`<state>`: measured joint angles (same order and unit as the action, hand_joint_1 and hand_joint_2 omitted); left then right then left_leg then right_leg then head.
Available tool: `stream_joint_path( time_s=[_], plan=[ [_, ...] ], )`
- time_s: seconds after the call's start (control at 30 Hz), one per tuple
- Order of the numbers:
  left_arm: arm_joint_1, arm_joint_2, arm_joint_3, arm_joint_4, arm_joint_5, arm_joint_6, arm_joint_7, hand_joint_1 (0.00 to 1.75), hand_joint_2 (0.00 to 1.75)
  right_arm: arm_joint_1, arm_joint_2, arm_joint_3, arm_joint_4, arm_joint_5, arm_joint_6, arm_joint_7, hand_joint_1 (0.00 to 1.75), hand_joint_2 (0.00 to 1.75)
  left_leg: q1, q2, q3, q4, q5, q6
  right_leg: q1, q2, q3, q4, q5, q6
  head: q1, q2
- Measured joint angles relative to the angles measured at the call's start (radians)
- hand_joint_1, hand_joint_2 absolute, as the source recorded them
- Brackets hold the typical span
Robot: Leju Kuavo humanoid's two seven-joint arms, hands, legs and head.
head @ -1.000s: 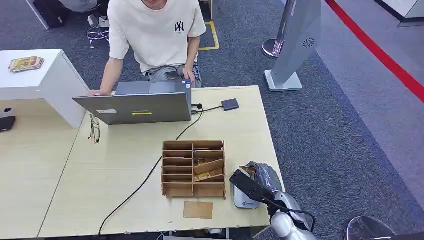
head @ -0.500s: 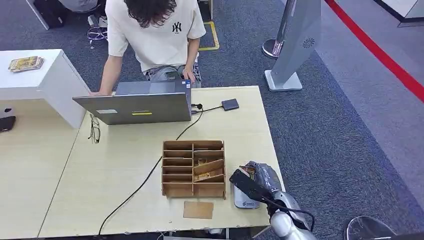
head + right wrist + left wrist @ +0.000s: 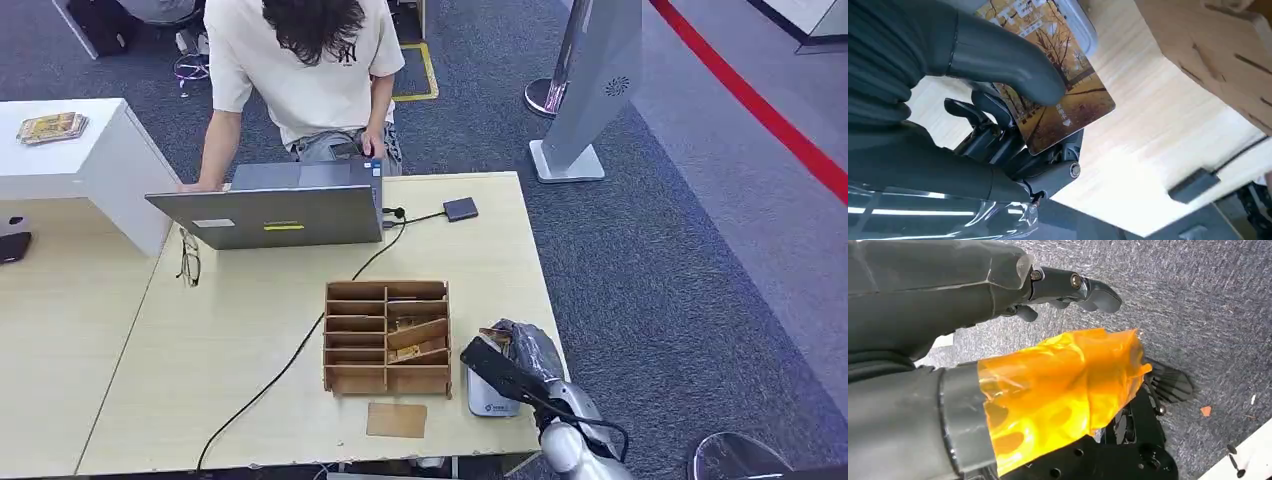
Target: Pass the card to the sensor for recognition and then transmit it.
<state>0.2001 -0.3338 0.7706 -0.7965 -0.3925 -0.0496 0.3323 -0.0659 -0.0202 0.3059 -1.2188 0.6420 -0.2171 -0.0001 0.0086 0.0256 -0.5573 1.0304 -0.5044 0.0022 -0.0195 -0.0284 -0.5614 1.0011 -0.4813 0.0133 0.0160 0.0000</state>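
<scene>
My right hand, wrapped in clear film, hovers at the table's right front edge, just above the grey sensor pad. In the right wrist view the thumb and fingers of that hand pinch a card printed with autumn trees. The card lies close over the light sensor. From the head, the card shows as a small brown edge beside the hand. My left hand hangs over grey carpet with orange tape round its thumb, fingers apart and holding nothing.
A wooden slotted organiser stands just left of the sensor, with a brown card lying in front of it. A person leans over a laptop at the far edge. A black cable, glasses and a small dark box lie on the table.
The person has bent their head forward over the laptop. My right hand with the card has stayed almost still over the sensor.
</scene>
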Motion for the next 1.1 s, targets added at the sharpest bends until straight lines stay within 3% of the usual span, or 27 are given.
stream_joint_path(
  time_s=[0.13,0.33,0.83,1.1],
  plan=[
    [0.008,0.000,-0.023,0.000,0.043,0.030,-0.008,0.00,0.00,0.032,0.026,-0.034,-0.055,-0.041,-0.148,-0.089,1.75,1.75,0.000,0.000,0.000,0.000,0.000,0.000,0.000,0.000,0.000,0.000,0.000,0.000,0.000,0.000],
    [0.036,-0.001,-0.109,-0.008,0.114,0.076,0.001,0.00,0.00,0.086,0.082,-0.107,-0.197,-0.151,-0.263,-0.199,1.75,1.75,0.000,0.000,-0.001,0.000,0.000,0.000,0.000,0.000,-0.001,0.000,0.000,0.000,0.000,0.000],
    [0.065,-0.008,-0.178,-0.019,0.131,0.093,-0.001,0.00,0.00,0.134,0.119,-0.138,-0.340,-0.233,-0.287,-0.278,1.75,1.75,0.000,0.000,-0.001,0.000,0.000,0.000,0.000,0.000,-0.001,0.000,0.000,0.000,0.000,0.000],
    [0.064,-0.009,-0.177,-0.019,0.081,0.065,-0.025,0.00,0.00,0.123,0.139,-0.099,-0.362,-0.290,-0.240,-0.323,1.75,1.75,0.001,0.000,-0.001,0.000,0.000,0.000,0.000,0.000,-0.001,0.000,0.000,0.000,0.000,0.000]
  ],
)
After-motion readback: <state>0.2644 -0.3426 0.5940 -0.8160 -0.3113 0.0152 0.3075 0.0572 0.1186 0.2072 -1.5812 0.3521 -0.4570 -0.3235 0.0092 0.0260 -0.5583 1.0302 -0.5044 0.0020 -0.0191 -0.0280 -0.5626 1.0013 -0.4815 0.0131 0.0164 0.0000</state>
